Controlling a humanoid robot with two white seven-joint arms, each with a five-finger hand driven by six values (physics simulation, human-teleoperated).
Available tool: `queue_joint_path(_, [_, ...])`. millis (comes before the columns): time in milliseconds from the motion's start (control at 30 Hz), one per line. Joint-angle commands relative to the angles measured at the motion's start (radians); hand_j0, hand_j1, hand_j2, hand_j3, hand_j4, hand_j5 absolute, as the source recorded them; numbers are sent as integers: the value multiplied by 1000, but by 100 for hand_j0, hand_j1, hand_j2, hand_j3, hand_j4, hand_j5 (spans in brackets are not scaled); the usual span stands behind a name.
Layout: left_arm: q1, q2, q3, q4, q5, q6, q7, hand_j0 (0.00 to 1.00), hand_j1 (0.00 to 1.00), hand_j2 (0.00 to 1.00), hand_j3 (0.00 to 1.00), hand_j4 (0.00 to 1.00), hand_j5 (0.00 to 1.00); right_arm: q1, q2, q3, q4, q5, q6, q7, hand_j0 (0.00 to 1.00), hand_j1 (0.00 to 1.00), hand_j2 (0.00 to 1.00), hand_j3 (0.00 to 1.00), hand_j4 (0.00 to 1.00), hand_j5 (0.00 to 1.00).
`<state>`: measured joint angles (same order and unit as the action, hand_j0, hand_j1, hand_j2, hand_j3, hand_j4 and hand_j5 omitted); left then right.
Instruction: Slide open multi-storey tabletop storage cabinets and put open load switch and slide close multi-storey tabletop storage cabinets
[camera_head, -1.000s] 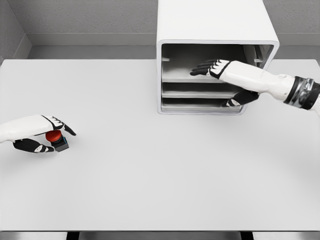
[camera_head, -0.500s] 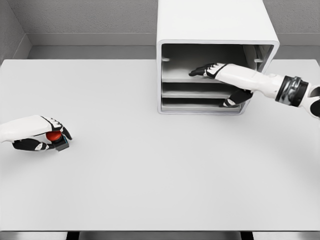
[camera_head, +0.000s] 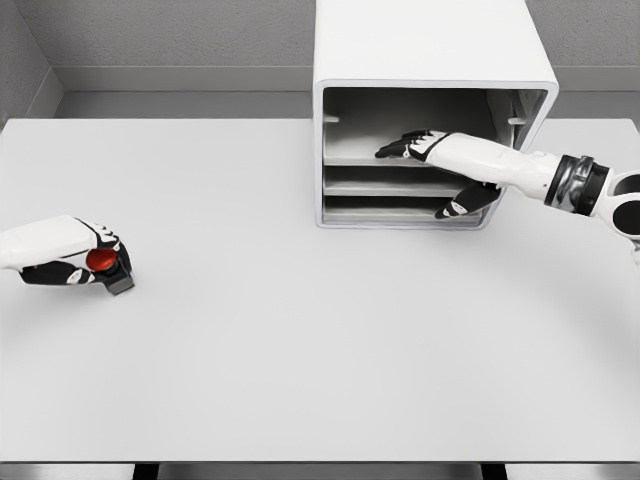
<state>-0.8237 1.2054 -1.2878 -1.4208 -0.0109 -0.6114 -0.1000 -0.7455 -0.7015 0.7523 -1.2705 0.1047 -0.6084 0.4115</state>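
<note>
Left robot hand (camera_head: 70, 252) clenches the red-buttoned black load switch (camera_head: 108, 268) on the worktop (camera_head: 300, 330); right robot hand (camera_head: 425, 147), fingers released, reaches into the white multi-tier cabinet (camera_head: 430, 60), where a loose hold risks slipping.

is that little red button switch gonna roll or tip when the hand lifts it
Probably not roll: the small red-domed switch on a dark blocky base has flat sides. It looks rigid and light. The left robot hand wraps it closely, so tipping seems unlikely, though the smooth dome might slip.

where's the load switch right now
In the head view, the load switch sits at the table's far left, gripped by the left hand, well away from the cabinet.
</note>
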Motion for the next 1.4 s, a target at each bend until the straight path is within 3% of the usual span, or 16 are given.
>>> queue_joint_path(0, [0, -4, 2, 6, 5, 1, 0, 47, 47, 47, 47, 47, 47, 0, 2, 2, -7, -8, -2, 1, 100, 100, 100, 100, 100, 100])
queue_joint_path(667, [-140, -119, 4, 16, 0, 1, -4, 43, 43, 43, 43, 43, 43, 60, -99, 4, -122, -11, -2, 1, 100, 100, 100, 100, 100, 100])
queue_joint_path(933, [-190, -162, 2, 16, 2, 1, -3, 43, 43, 43, 43, 43, 43, 92, -174, -4, -219, -20, -2, 0, 100, 100, 100, 100, 100, 100])
queue_joint_path(1200, [-239, -202, 1, 5, 2, 1, -3, 43, 43, 43, 43, 43, 43, 117, -233, -7, -305, -31, -2, -7, 100, 100, 100, 100, 100, 100])
queue_joint_path(1367, [-272, -221, -1, -43, 2, 1, -1, 43, 43, 43, 43, 43, 43, 133, -257, -7, -311, -34, -2, -10, 100, 100, 100, 100, 100, 100])
